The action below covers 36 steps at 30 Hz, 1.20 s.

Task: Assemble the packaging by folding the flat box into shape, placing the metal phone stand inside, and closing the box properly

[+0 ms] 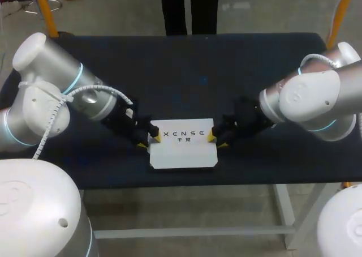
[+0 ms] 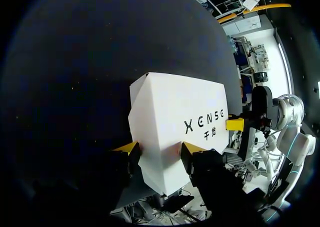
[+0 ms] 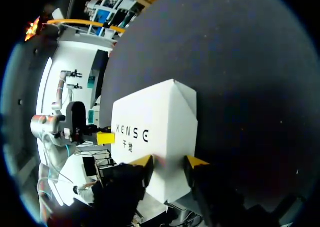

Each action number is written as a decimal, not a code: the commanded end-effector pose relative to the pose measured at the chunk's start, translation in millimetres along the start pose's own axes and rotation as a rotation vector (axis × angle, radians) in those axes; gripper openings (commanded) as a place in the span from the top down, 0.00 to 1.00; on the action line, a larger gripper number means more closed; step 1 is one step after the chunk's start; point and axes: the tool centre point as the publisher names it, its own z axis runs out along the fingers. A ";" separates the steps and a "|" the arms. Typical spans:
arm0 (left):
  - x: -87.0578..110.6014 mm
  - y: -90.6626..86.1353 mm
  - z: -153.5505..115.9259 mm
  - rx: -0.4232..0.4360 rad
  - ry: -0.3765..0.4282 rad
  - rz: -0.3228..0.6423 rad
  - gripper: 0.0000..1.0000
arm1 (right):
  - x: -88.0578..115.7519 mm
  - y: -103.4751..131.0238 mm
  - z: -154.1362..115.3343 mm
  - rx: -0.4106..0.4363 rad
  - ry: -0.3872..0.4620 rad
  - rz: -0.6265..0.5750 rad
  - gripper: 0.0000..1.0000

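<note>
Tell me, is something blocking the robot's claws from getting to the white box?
Nothing visible is in the way. The left gripper and the right gripper are both at the white box, each with its fingers against one end of it.

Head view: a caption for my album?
Left gripper and right gripper hold a white box by its ends on a table.

place: robot lab or workshop | shown by: my left arm (image 1: 51,93) and right arm (image 1: 317,98) set at one dark-topped table (image 1: 186,53) on a pale metal frame
</note>
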 end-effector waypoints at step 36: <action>-4.6 -1.0 -6.9 -0.102 0.068 0.036 0.48 | 2.5 5.6 0.0 0.062 0.019 0.010 0.51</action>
